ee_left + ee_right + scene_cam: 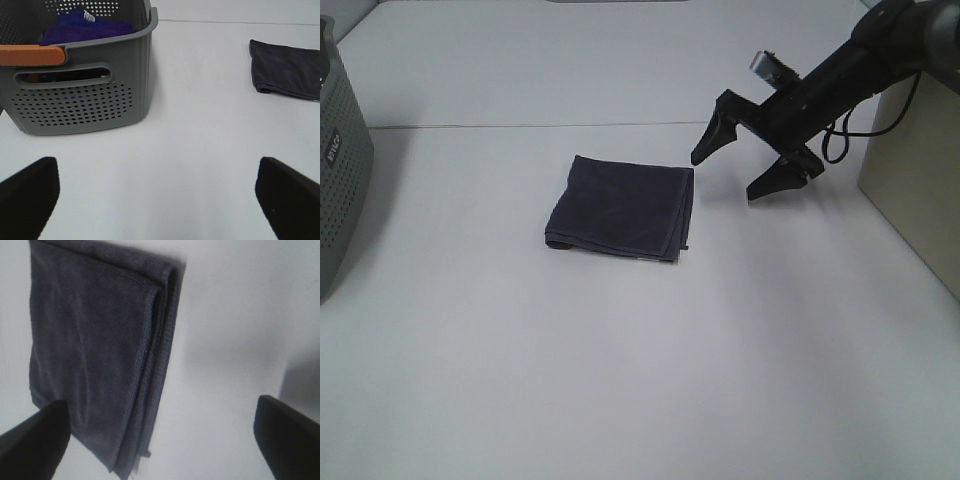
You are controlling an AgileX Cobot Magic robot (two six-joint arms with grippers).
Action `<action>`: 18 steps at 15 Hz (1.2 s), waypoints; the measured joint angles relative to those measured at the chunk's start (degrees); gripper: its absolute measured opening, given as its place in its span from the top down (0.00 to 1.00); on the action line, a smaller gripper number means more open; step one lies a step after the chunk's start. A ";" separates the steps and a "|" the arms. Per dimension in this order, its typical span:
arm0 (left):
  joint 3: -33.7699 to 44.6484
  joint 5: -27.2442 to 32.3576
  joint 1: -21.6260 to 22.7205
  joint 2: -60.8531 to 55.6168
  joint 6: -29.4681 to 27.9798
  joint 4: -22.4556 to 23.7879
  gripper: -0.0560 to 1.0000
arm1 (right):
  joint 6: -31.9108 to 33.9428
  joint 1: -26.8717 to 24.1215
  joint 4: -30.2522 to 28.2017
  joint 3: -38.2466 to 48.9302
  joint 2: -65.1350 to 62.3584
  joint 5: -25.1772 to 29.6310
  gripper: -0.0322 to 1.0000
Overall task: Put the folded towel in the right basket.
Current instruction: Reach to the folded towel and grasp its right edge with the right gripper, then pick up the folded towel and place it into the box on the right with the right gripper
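The folded dark grey towel (619, 207) lies flat on the white table near the middle. It also shows in the right wrist view (95, 350) and at the edge of the left wrist view (287, 70). My right gripper (732, 168) is open and empty, hovering just right of the towel's far right corner, apart from it. Its fingertips (35, 440) are both to the right of the towel's right edge. The right basket (920, 170) is a beige box at the right edge. My left gripper (160, 200) is open and empty, out of the exterior high view.
A grey perforated basket (340, 170) stands at the left edge; in the left wrist view (80, 95) it holds blue cloth and has an orange handle. A cable hangs by the right arm near the beige basket.
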 joint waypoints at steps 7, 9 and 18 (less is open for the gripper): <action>0.00 0.00 0.00 0.00 0.00 0.06 0.01 | -0.17 2.12 2.29 -1.60 3.50 -2.75 0.06; 0.00 0.00 0.00 0.00 0.00 0.06 0.01 | 0.00 4.93 2.18 -2.18 4.58 -5.79 0.08; 0.00 0.00 0.00 0.00 0.00 0.11 0.01 | 0.69 16.39 6.13 -3.38 10.14 -19.25 0.92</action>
